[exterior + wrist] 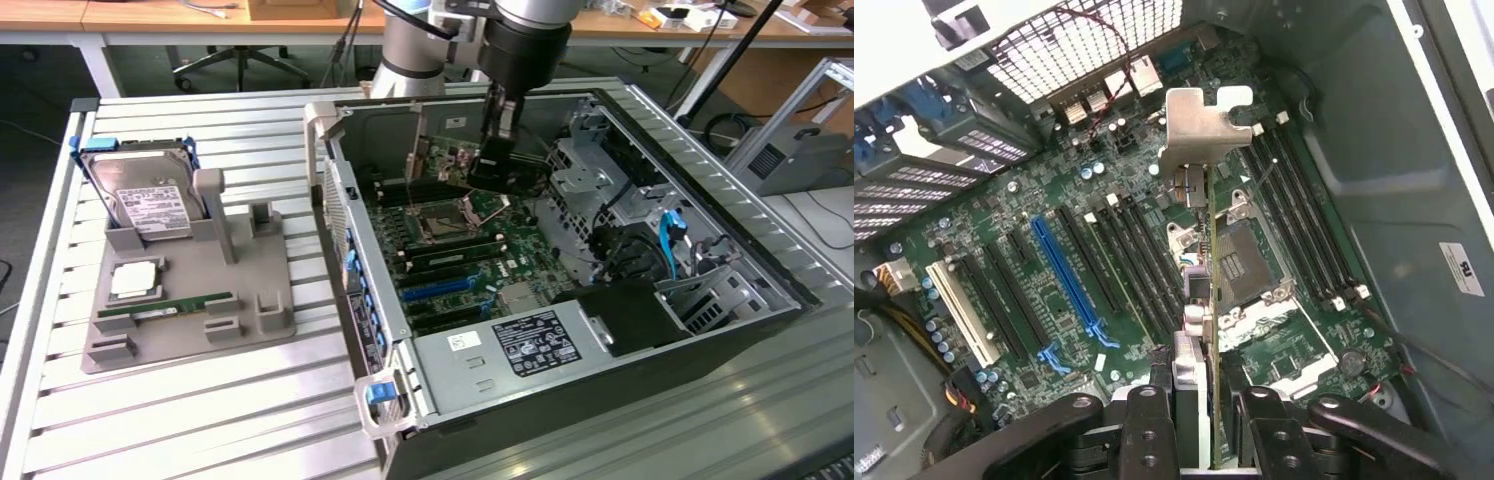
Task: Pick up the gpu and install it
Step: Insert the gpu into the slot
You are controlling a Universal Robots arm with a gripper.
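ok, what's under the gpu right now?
The pincer holds the gpu edge-on over the motherboard, between the CPU socket and a row of black slots; the blue slot lies further aside. The strip of board directly beneath the card is covered.

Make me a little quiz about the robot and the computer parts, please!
1. True or false: the gripper is holding the gpu.
2. Where is the hard drive? A: in the gripper. B: on the grey holder. C: under the gpu.
3. Fill in: among the black slots on the motherboard there is one long slot coloured ____.

Key: 1 true; 2 B; 3 blue.
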